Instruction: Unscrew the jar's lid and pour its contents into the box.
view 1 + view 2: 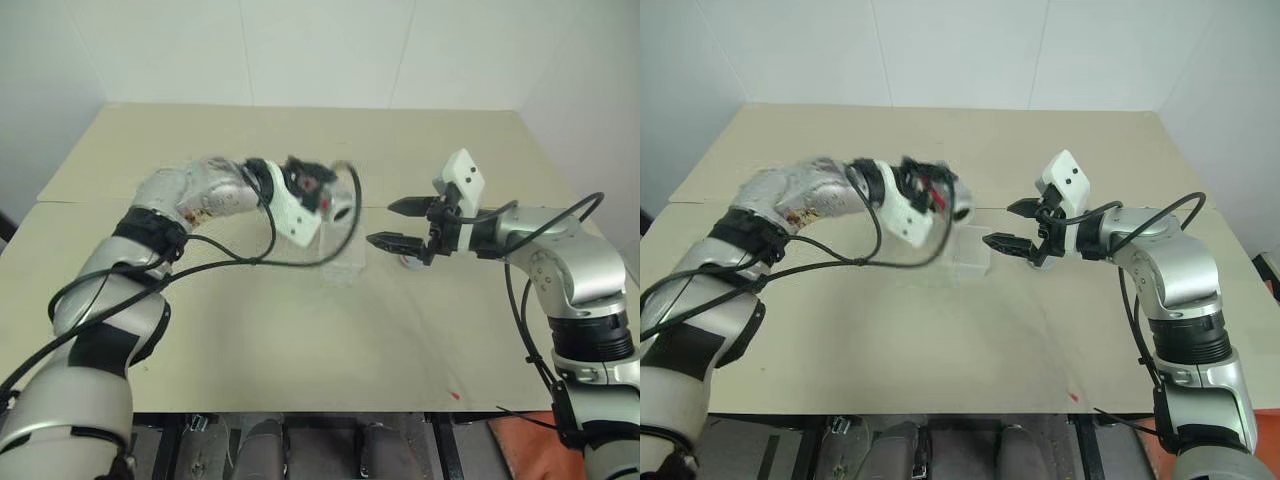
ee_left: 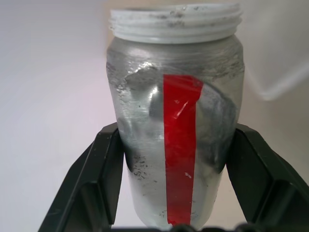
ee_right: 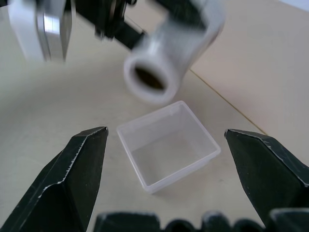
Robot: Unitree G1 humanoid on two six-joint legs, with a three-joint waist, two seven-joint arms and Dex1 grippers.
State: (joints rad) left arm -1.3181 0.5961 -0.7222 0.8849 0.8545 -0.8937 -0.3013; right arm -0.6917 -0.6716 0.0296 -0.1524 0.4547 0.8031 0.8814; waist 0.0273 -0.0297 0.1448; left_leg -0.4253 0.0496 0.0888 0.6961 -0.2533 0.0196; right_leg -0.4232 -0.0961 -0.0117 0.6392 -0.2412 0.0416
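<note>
beige table (image 1: 300, 320) w/ seam, white walls (image 1: 300, 50).

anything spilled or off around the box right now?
No spill visible. The jar is uncapped and tipped over the box, gripped between the left gripper's fingers. The box looks empty. A small object, possibly the lid, lies below the right gripper.

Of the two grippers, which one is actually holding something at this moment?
The left gripper: its fingers clamp the jar, whose lid is off. The right gripper is open, holding nothing.
</note>
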